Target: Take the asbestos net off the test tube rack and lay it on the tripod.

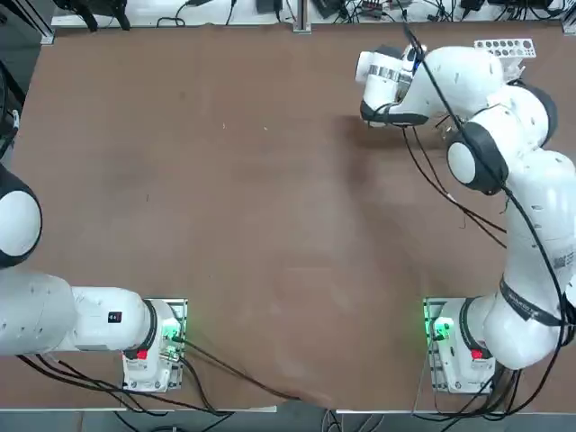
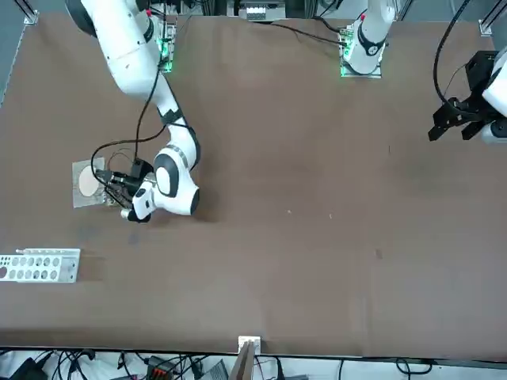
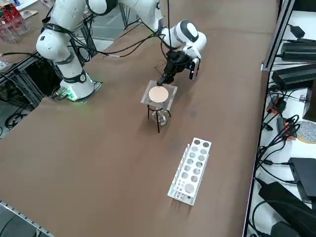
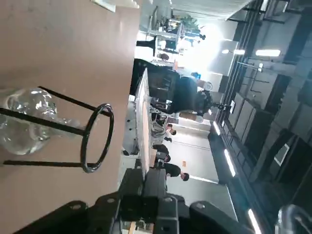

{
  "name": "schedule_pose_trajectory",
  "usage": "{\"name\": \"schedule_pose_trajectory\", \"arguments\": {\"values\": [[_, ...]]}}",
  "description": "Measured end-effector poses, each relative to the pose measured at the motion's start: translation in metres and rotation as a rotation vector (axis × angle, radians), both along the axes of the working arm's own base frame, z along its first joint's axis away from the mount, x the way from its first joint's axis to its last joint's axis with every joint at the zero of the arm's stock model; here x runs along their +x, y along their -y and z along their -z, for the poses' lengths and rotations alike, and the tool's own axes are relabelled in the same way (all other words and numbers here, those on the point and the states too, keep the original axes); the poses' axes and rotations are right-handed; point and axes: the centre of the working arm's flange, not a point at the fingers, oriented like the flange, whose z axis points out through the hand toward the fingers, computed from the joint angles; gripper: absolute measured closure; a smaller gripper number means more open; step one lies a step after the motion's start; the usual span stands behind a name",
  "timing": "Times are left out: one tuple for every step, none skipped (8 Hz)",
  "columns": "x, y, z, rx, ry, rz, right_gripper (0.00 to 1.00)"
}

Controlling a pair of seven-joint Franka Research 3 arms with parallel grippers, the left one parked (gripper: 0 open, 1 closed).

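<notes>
Nearest in the side view, rack, white, top holes bare, alone on the counter. Nothing lying on it now.

Further off, well apart from the rack, tripod, with a small clear glass object tucked between its legs. Directly above the ring, net, level, pale disc facing up.

At the net's far edge, right hand, fingers pressed together on that edge, gripping the mesh as far as the side view shows. Arm reaching in from the far left.

In the wrist view, ring bare and open, no mesh across it. Judged from that: net hovering just over the ring, not yet resting on it. Contact itself not readable from above or from the front.

Step in hand: the laying-down. Lift off the rack done, carry done, placement not finished.

Next move, as a guess: straight down, slowly, keeping the mesh flat and the disc centred over the ring. Then fingers apart only once the wire bears the weight. Then a withdrawal to the far side without catching the edge.

Risks: a light, slim-legged stand, easy to nudge over; an off-centre net, likely to tip off the ring; glass beneath, in the way of any fall.
</notes>
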Motion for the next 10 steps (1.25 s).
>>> {"name": "schedule_pose_trajectory", "arguments": {"values": [[-0.002,0.0,0.009,-0.018,0.034,0.003,0.98],[-0.004,0.0,0.018,-0.033,0.062,0.003,0.98],[-0.007,-0.002,0.026,-0.045,0.079,0.0,0.98],[-0.009,-0.004,0.033,-0.054,0.087,-0.003,0.98],[-0.011,-0.005,0.038,-0.061,0.087,-0.006,0.98],[-0.013,-0.005,0.043,-0.068,0.091,-0.009,0.98],[-0.014,-0.004,0.049,-0.079,0.094,-0.014,0.98],[-0.014,-0.003,0.054,-0.09,0.093,-0.02,0.98],[-0.015,-0.002,0.056,-0.095,0.093,-0.022,0.98],[-0.015,-0.002,0.056,-0.1,0.092,-0.02,0.98]]}}
